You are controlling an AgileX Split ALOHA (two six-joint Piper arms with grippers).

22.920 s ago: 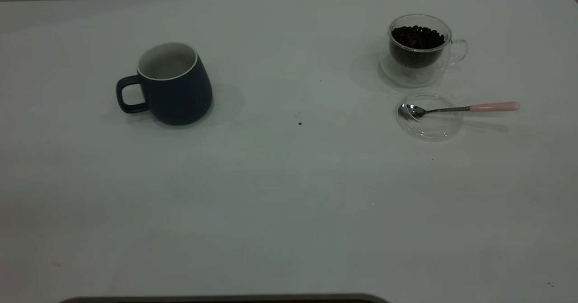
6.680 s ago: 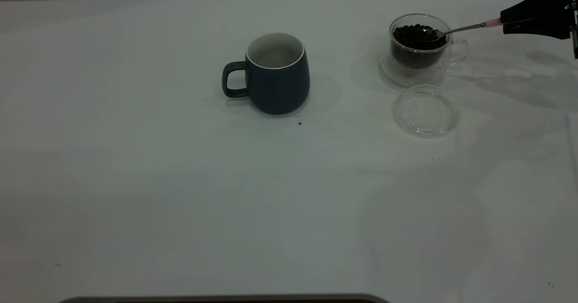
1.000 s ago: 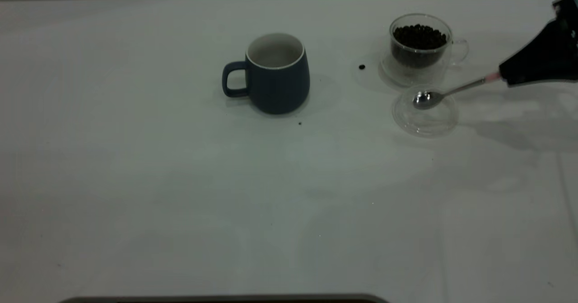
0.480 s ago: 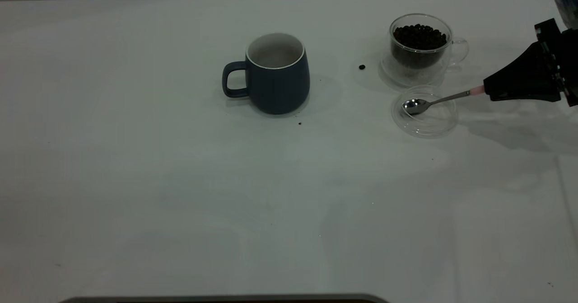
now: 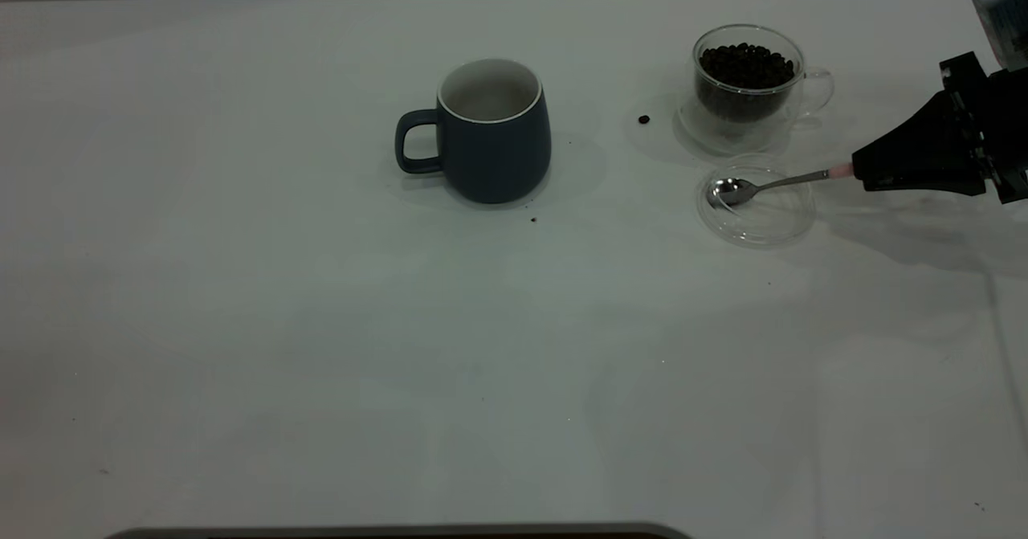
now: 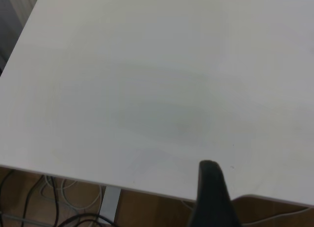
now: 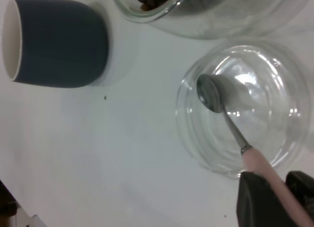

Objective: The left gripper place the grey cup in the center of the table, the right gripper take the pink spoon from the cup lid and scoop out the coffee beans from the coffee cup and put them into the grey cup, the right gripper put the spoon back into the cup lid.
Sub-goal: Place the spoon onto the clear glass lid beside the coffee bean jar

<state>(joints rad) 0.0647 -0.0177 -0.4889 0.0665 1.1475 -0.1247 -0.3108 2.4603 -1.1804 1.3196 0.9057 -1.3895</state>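
The grey cup (image 5: 494, 133) stands upright near the table's middle, handle to the left; it also shows in the right wrist view (image 7: 59, 43). The glass coffee cup (image 5: 747, 81) full of beans stands at the far right. The clear cup lid (image 5: 759, 218) lies just in front of it. My right gripper (image 5: 861, 171) is shut on the pink handle of the spoon (image 5: 775, 182). The spoon's empty bowl (image 7: 211, 92) rests inside the lid (image 7: 274, 80). My left gripper (image 6: 212, 197) is parked over a table edge, out of the exterior view.
One stray coffee bean (image 5: 643, 120) lies on the table left of the coffee cup. A small dark speck (image 5: 533, 219) lies in front of the grey cup. The white table (image 5: 321, 346) is bare in front and at the left.
My right gripper has come down and moved left with the spoon. The spoon's bowl has gone from above the lid's middle down into its left part.
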